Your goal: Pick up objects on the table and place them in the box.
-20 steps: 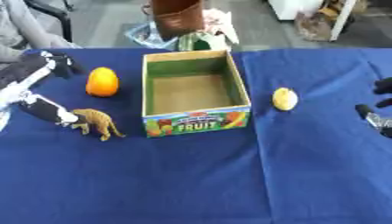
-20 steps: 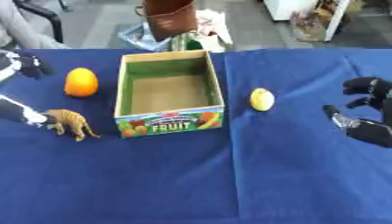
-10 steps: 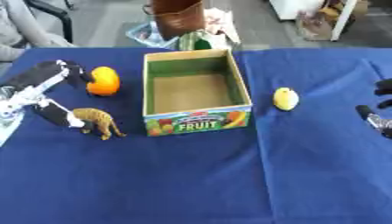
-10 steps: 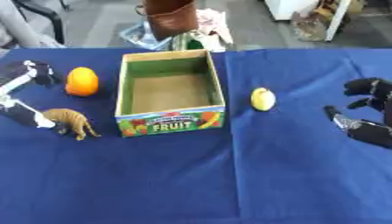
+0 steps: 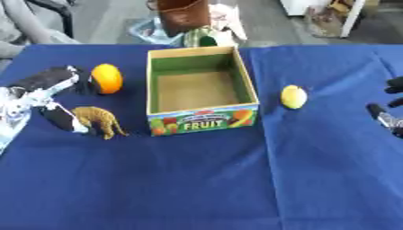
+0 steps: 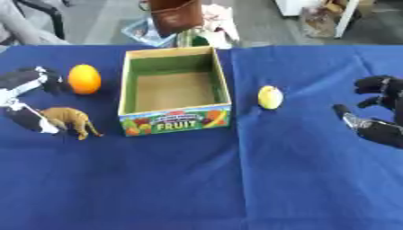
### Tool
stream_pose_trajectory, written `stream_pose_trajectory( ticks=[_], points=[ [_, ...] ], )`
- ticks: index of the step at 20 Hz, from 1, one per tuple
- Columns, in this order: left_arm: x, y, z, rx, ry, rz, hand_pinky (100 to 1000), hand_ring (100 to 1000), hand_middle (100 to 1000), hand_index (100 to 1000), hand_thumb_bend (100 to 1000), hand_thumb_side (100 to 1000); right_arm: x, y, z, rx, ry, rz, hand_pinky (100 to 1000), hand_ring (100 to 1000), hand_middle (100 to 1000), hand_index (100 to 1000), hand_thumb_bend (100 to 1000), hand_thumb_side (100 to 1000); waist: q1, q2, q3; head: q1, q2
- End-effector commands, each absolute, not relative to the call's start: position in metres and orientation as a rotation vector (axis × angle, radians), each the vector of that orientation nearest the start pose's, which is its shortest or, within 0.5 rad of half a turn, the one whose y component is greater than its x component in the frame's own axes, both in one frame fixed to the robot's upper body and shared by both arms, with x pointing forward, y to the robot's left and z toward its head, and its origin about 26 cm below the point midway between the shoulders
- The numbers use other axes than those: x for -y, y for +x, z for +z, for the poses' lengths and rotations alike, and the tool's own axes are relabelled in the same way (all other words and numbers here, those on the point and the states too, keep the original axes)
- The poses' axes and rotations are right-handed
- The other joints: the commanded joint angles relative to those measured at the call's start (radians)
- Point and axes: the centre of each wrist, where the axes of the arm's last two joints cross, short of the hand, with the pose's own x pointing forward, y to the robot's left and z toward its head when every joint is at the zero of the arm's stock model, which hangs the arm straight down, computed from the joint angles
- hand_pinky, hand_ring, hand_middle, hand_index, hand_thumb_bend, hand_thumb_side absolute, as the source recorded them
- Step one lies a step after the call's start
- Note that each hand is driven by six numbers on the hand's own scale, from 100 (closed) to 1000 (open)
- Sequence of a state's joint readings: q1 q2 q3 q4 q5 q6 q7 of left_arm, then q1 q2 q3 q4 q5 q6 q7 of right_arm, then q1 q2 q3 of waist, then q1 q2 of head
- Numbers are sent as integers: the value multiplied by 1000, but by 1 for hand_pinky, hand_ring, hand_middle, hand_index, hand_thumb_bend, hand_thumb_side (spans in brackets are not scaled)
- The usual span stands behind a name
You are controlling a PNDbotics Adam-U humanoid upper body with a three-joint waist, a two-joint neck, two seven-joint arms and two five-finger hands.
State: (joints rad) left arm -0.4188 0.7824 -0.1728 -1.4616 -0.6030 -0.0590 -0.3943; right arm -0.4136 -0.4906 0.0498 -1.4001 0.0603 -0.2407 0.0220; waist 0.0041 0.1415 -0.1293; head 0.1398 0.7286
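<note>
Your box (image 5: 201, 117) stands open on the table (image 5: 236, 179), near its middle. To its left, the orange (image 5: 107, 78) lies toward the far side, and the toy animal (image 5: 97, 120) stands nearer you. Your left hand (image 5: 43, 96) sits at the left edge, just beside both. The yellow apple lies right of the box, and your right hand (image 6: 376, 112) rests well beyond it at the right edge.

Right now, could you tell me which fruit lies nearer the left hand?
The orange, left of the box, beside the left hand; the yellow apple lies right of the box.
</note>
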Motion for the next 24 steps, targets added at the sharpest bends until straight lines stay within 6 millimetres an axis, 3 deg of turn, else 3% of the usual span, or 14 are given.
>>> stream_pose_trajectory(
  ticks=[1,6,20,24],
  points=[
    [-374,366,173,1277,872,-1451,667,606,597,718,779,100,335,377,124,2003,-378,591,567,710,689,692,431,129,-1,-15,-1,0,8],
    [-373,371,167,1266,915,-1445,606,550,541,672,758,100,335,377,123,2002,-376,591,566,710,688,692,430,129,-2,-15,-1,-1,11],
    [-373,381,151,1258,1089,-1365,462,391,372,498,583,113,334,377,122,2002,-367,593,566,709,685,692,426,130,-5,-12,-2,-5,11],
    [-375,384,145,1236,1120,-1367,405,316,288,417,528,100,334,377,122,2001,-366,592,566,708,684,693,426,131,-6,-12,-4,-6,12]
  ],
)
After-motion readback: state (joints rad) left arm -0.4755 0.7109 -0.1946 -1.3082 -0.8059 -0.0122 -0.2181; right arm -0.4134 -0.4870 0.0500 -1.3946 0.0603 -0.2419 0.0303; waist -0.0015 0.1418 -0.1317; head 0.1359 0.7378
